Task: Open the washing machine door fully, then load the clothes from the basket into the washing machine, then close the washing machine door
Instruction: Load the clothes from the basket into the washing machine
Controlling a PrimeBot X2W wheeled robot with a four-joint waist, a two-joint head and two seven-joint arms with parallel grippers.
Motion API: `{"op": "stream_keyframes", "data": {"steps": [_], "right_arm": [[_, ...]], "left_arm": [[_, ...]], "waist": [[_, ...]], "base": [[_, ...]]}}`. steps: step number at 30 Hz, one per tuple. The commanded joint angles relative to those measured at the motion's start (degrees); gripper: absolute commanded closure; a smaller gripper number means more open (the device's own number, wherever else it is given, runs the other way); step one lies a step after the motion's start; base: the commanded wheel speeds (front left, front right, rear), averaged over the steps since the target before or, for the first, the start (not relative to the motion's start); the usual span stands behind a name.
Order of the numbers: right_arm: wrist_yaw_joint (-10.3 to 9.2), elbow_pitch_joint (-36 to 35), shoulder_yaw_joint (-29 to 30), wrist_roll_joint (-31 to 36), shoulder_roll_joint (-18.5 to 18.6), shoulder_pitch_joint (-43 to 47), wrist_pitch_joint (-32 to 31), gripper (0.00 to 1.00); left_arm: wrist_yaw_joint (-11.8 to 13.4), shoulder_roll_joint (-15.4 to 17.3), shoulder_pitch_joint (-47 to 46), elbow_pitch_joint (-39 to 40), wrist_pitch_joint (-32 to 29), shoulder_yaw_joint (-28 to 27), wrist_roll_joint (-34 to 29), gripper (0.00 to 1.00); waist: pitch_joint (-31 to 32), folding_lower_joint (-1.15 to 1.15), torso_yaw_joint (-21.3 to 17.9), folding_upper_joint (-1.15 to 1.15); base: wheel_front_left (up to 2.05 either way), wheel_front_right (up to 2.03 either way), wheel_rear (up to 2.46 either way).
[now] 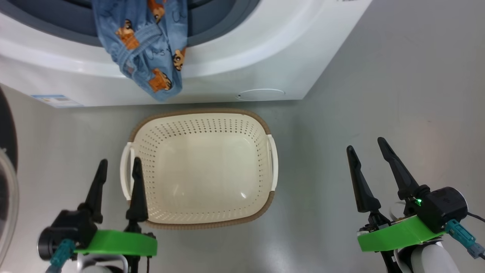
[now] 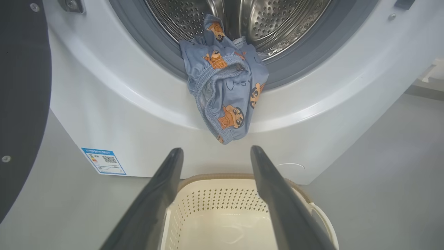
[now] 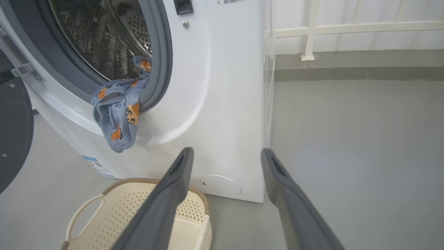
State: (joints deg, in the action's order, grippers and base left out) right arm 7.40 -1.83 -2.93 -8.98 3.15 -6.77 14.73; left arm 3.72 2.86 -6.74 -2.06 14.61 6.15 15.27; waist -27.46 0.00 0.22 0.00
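The white washing machine (image 1: 227, 72) stands with its door (image 1: 5, 151) swung wide at the left edge. Light blue clothes (image 1: 146, 41) with orange cartoon prints hang over the drum's lower lip, partly inside the drum (image 2: 242, 17) and partly down the front panel (image 2: 222, 97) (image 3: 119, 111). The cream basket (image 1: 199, 167) on the floor below holds nothing. My left gripper (image 1: 119, 163) is open by the basket's left handle. To the basket's right, my right gripper (image 1: 365, 146) is open over bare floor. Neither holds anything.
Grey floor (image 1: 398, 94) stretches to the right of the machine. A blue label sticker (image 2: 103, 160) sits low on the machine's front left. A white railing (image 3: 312, 31) and a raised step run along the far wall.
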Motion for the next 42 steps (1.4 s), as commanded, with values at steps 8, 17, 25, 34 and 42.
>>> {"op": "stream_keyframes", "data": {"steps": [8,17,25,34,42], "right_arm": [[0.09,-1.5,-2.6,0.1,-0.2,-1.5,0.3,0.0],[0.09,-1.6,-4.2,-3.2,-0.3,-3.0,0.3,0.0],[0.09,-1.9,-5.2,-4.8,-0.3,-3.7,0.3,0.0],[0.09,-2.4,-5.3,-5.3,-0.3,-3.5,0.3,0.0],[0.09,-2.4,-5.7,-5.0,-0.3,-3.3,0.3,0.0]], "left_arm": [[-0.3,2.8,-7.4,-0.7,-1.0,-2.1,-0.8,0.0],[-0.8,6.0,-17.5,-8.4,-1.7,-3.9,-0.5,0.0],[-1.8,9.1,-24.7,-15.3,-1.3,-5.0,-0.5,0.0],[-1.9,11.8,-30.6,-20.4,-0.7,-5.6,-0.8,0.0],[-1.4,11.8,-34.6,-23.1,-0.2,-4.9,-1.5,0.0]], "waist": [[-3.8,0.0,-4.2,0.0],[-7.6,0.0,-8.5,0.0],[-9.8,0.0,-11.7,0.0],[-11.0,0.0,-13.2,0.0],[-11.0,0.0,-13.5,0.0]], "base": [[0.0,0.0,0.0],[0.0,0.0,0.0],[0.0,0.0,0.0],[0.0,0.0,0.0],[0.0,0.0,0.0]]}}
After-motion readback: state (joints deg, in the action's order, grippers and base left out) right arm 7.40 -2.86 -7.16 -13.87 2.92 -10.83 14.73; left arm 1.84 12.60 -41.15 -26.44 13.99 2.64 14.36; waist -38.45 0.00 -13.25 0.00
